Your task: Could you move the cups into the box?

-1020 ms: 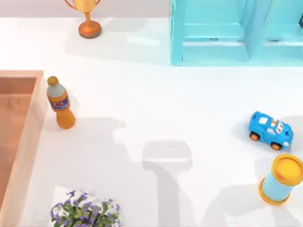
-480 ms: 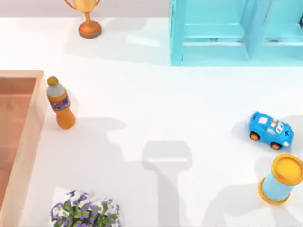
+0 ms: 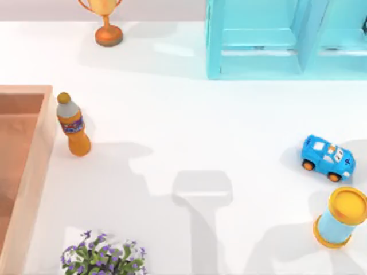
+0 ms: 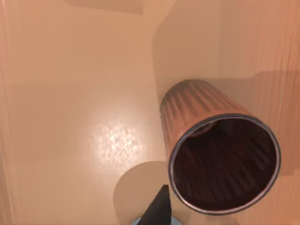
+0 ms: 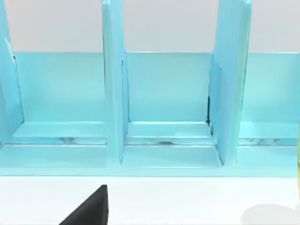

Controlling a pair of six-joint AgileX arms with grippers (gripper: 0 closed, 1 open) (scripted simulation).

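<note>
The box (image 3: 26,172) is the big pale wooden one, and the left arm's jaws hang right over its floor (image 4: 70,93), looking straight down into it. I can't tell whether those jaws are wide, narrow or holding something, because hardly any of them is in sight.

The right arm's jaws are well away from all of this. They face the turquoise shelf unit (image 5: 164,93) across a strip of white counter (image 5: 187,201) and look parked to me. I can't tell how they're set either.

The brown cup (image 4: 211,145), the ribbed one, stands mouth up on the box floor just below the left arm's jaws and a bit off to one side, apart from them. I'd call that half of the job done.

The blue cup is the open question. There's a tiny sliver of light blue (image 4: 139,221) right up against the left arm's jaws. It could be that cup sitting between them, ready to go down next to the brown one, but there's too little of it to say for sure.

My guess is one cup's in and one's left. If that sliver is the blue cup, the job's nearly finished, with just a lower and a release beside its partner to go.
</note>
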